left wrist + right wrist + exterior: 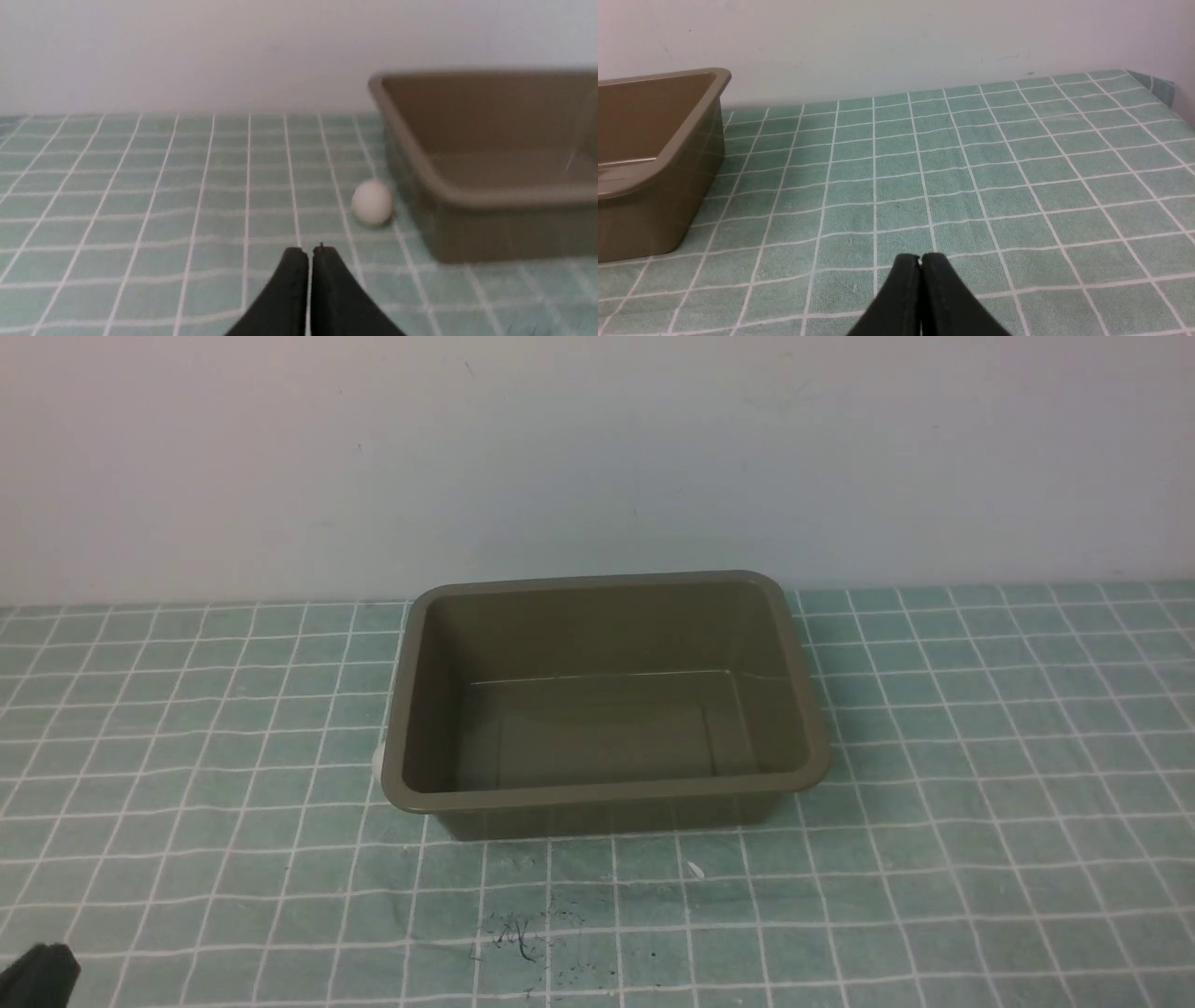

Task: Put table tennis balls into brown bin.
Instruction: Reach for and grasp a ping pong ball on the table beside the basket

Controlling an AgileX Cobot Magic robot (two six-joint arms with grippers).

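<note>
Brown bin (597,791) standing upright on the green grid-cloth bench (980,821), close to the white wall (597,448). One white table tennis ball (372,203) lies on the cloth outside the bin, just beside its left wall near the front corner; from the front only a sliver shows past the rim. Left fingers (292,289) pressed together, holding nothing, well above the bench, well away from the ball. Right fingers (906,298) likewise pressed together, over the cloth to the bin's right.
</note>
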